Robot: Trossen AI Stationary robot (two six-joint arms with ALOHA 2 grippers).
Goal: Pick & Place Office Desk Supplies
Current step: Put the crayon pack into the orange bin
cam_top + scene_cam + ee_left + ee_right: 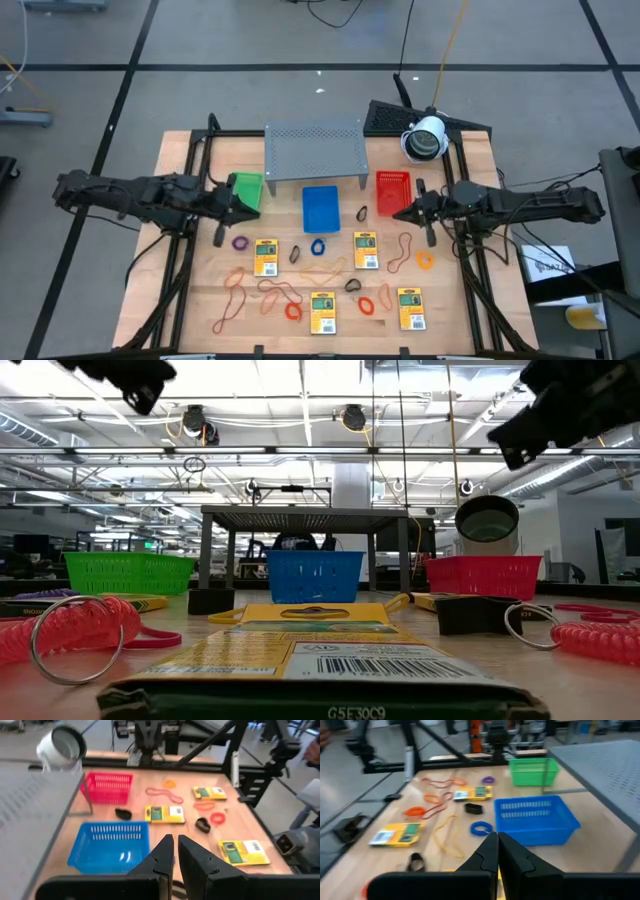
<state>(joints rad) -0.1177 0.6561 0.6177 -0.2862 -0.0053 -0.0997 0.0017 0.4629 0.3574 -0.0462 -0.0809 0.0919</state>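
1. Packets, bands and rings lie along our table's 6 o'clock half; none held.
2. Our left gripper hovers at 9 o'clock, fingers together.
3. Our right gripper hovers at 3 o'clock, fingers together.

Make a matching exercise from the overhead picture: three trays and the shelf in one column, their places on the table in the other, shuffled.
Things:
1. green tray
2. blue tray
3. red tray
4. shelf

Places:
A. by the right end effector
B. at the back, centre
C. by the left end effector
D. just in front of the shelf

Pairs: 1-C, 2-D, 3-A, 4-B
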